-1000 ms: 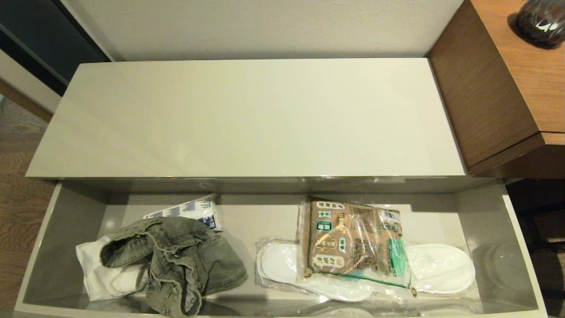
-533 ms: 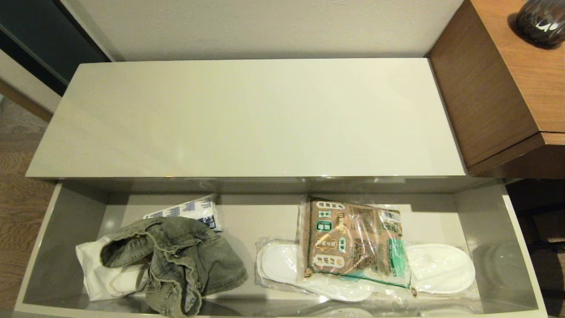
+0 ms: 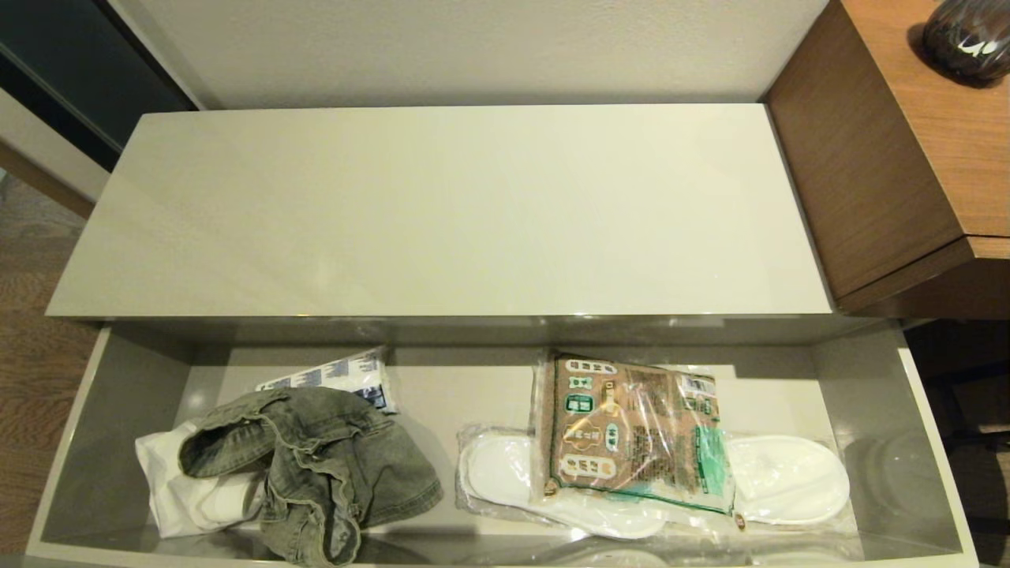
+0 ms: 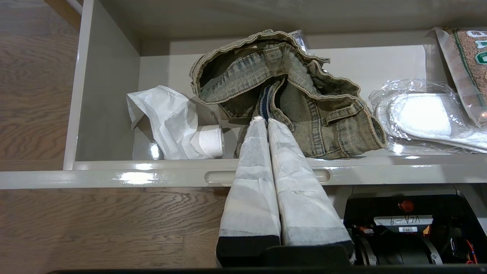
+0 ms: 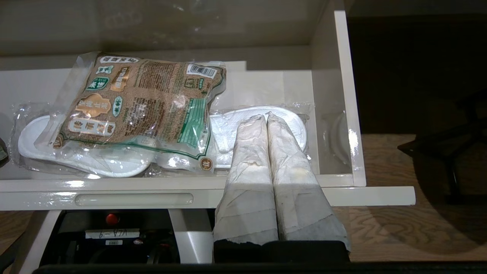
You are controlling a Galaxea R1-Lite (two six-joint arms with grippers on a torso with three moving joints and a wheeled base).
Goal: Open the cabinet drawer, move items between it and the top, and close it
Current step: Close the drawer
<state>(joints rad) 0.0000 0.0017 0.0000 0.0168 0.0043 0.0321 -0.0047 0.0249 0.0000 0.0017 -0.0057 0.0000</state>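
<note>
The cabinet drawer stands pulled out below the glossy cream top, which is bare. A crumpled grey-green denim garment lies in the drawer's left half, over a white cloth. In the left wrist view the denim and white cloth lie beyond the drawer front. My left gripper hangs shut and empty above that front, in line with the denim. My right gripper is shut and empty above the drawer's right end. Neither gripper shows in the head view.
Plastic-wrapped white slippers and a brown-and-green printed packet lie in the drawer's right half. A blue-and-white packet sits behind the denim. Taller brown wood-grain furniture with a dark vase stands at the right.
</note>
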